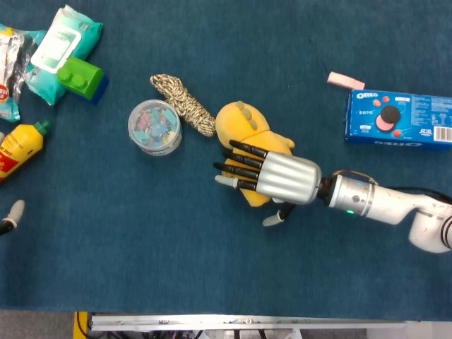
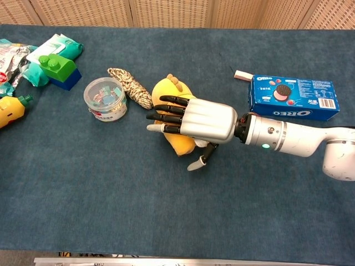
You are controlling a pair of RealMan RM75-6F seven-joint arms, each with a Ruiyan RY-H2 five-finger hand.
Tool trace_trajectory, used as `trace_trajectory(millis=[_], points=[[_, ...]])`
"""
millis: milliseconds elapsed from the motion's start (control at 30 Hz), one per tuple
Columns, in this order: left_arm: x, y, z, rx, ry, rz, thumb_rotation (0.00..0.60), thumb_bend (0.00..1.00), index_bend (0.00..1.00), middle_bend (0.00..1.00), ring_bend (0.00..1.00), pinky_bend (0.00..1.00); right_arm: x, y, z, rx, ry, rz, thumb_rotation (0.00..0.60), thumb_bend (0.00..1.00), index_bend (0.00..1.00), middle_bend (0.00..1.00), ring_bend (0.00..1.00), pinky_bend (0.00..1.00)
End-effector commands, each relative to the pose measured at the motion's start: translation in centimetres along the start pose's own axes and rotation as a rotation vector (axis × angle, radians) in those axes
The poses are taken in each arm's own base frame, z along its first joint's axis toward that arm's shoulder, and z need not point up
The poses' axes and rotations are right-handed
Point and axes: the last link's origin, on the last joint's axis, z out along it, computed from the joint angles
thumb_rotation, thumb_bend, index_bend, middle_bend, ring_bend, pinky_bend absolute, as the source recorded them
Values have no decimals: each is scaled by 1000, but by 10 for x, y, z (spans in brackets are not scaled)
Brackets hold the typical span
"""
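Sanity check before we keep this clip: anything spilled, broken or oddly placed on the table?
Nothing spilled or visibly damaged. The yellow plush toy lies flat under the right hand, whose fingers are spread over it. Only oddity: the green block sits partly on the wipes pack in the far-left clutter. Left hand barely shows at the edge.

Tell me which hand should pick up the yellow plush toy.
Right. The right hand is spread open directly over the plush toy, fingers across its body. The left hand shows only as a fingertip at the table's far left edge, well away from the toy.
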Motion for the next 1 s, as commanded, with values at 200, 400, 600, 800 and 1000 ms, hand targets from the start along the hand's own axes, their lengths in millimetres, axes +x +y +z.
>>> trace_trajectory(millis=[200,400,600,800,1000], points=[[0,1,0,1,-2,1,600,261,0,0,0,48,-4,-6,0,17,-13,18,162,0,0,28,0,0],[0,0,0,4,-2,2,600,261,0,0,0,48,-6,-14,-1,38,-14,28,164,0,0,26,0,0],[0,1,1,1,-3,3,600,261,0,0,0,48,-4,-5,0,10,-8,24,163,0,0,24,0,0],[1,1,1,1,-1,1,600,261,0,0,0,48,3,12,-1,-52,19,21,169,0,0,19,0,0],[0,1,3,-5,0,2,600,260,0,0,0,47,25,29,-10,-122,89,40,181,0,0,16,0,0]])
